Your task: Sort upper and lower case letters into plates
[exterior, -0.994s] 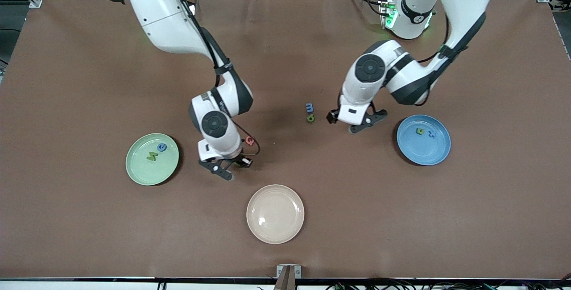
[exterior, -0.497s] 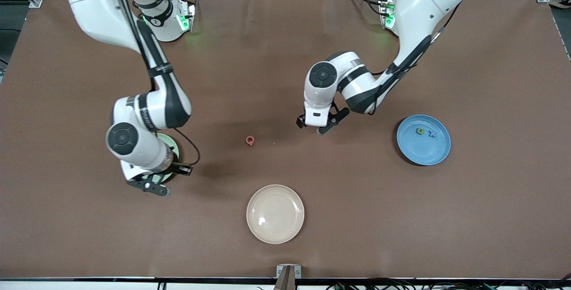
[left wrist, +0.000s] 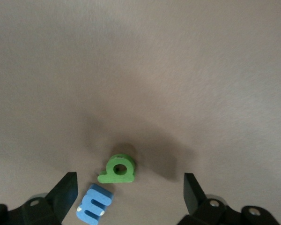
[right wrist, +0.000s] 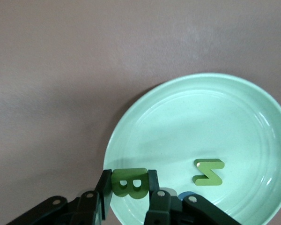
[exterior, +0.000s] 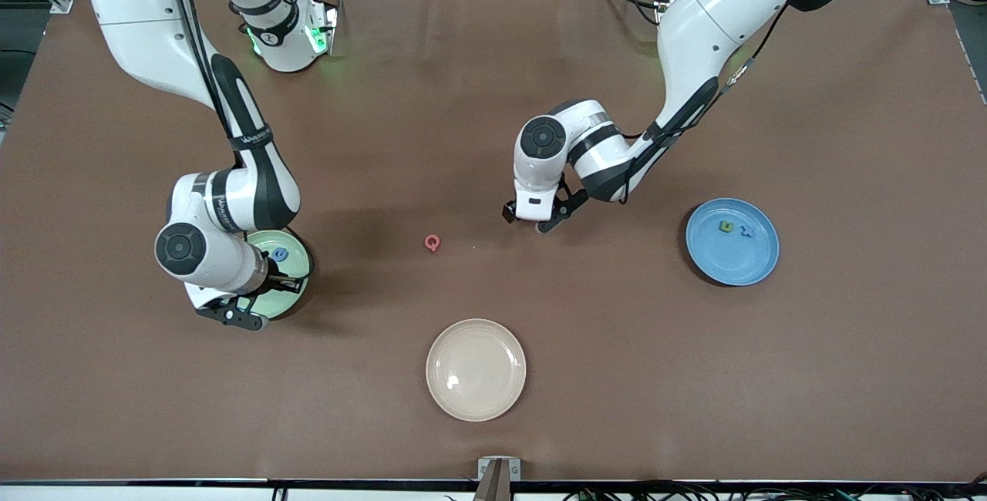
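Observation:
My right gripper (exterior: pixel 235 314) is over the pale mint green plate (exterior: pixel 299 263), shut on a green letter B (right wrist: pixel 129 183). In the right wrist view, this plate (right wrist: pixel 201 122) holds a green Z-like letter (right wrist: pixel 208 172) and a blue letter (exterior: pixel 279 253) partly hidden by the fingers. My left gripper (exterior: pixel 532 217) is open low over the table middle. Between its jaws (left wrist: pixel 129 192) lie a green lowercase letter (left wrist: pixel 117 169) and a blue letter (left wrist: pixel 94 210). The sky blue plate (exterior: pixel 732 262) holds a green letter (exterior: pixel 725 226) and a blue letter (exterior: pixel 746 231).
A red letter Q (exterior: pixel 432 243) lies on the brown table between the two grippers. A cream-beige plate (exterior: pixel 476 369) with nothing on it sits nearer the front camera, in the middle.
My right arm swung from beside the red letter to over the mint green plate. My left gripper moved over the green and blue letters, hiding them in the front view.

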